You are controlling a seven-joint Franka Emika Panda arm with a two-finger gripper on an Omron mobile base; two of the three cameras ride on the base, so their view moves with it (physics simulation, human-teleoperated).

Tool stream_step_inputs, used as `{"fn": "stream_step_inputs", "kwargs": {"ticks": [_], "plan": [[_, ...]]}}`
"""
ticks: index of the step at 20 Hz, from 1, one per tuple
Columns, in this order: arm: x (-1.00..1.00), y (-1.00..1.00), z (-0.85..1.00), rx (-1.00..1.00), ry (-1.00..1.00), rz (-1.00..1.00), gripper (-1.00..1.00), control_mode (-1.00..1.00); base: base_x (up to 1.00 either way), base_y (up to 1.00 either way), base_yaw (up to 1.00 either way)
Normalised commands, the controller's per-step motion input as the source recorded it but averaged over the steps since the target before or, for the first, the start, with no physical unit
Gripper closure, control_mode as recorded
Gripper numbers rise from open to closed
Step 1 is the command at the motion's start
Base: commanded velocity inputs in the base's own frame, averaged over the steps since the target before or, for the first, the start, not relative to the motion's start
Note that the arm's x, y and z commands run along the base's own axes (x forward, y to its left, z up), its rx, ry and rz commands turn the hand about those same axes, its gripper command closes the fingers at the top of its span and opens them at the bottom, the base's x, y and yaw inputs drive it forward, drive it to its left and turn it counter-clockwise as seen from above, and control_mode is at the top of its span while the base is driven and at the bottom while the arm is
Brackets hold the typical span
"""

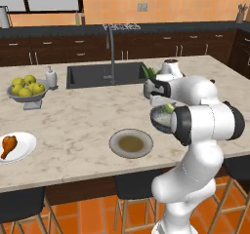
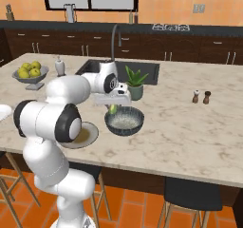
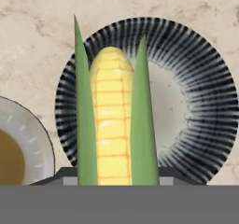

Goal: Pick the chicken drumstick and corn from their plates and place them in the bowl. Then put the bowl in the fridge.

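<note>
My gripper (image 2: 114, 104) is shut on the corn (image 3: 112, 120), a yellow cob with green husk leaves, and holds it just above the left rim of the dark ribbed bowl (image 3: 200, 101). The corn (image 2: 113, 109) hangs at the bowl's (image 2: 125, 121) left edge on the counter. The chicken drumstick (image 1: 8, 144) lies on the white plate (image 1: 27, 143) at the far left. Left of the bowl (image 1: 160, 120) sits the grey-rimmed plate (image 1: 131, 144) with its brownish centre and nothing on it. The fridge is out of view.
A grey footed bowl of lemons (image 1: 27, 89) and a soap bottle (image 1: 51, 76) stand by the sink (image 1: 105, 74). A potted plant (image 2: 135, 84) is just behind the bowl. Salt and pepper shakers (image 2: 201, 97) stand to the right. Stools line the counter's front edge.
</note>
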Motion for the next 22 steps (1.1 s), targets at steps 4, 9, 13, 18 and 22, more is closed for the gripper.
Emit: {"fn": "stream_step_inputs", "kwargs": {"ticks": [4,9,13,18,22], "plan": [[0.09,-0.26,-0.56,0.01,0.02,0.00,1.00,-1.00,0.00,0.00,0.00],[0.09,-0.18,-0.59,0.00,0.00,0.00,1.00,-1.00,0.00,0.00,0.00],[0.22,-0.26,-0.44,0.01,0.00,0.00,1.00,-1.00,0.00,0.00,0.00],[0.32,-0.25,-0.34,0.01,0.00,0.00,1.00,-1.00,0.00,0.00,0.00],[0.38,-0.05,-0.33,0.00,0.00,0.00,1.00,-1.00,0.00,0.00,0.00]]}}
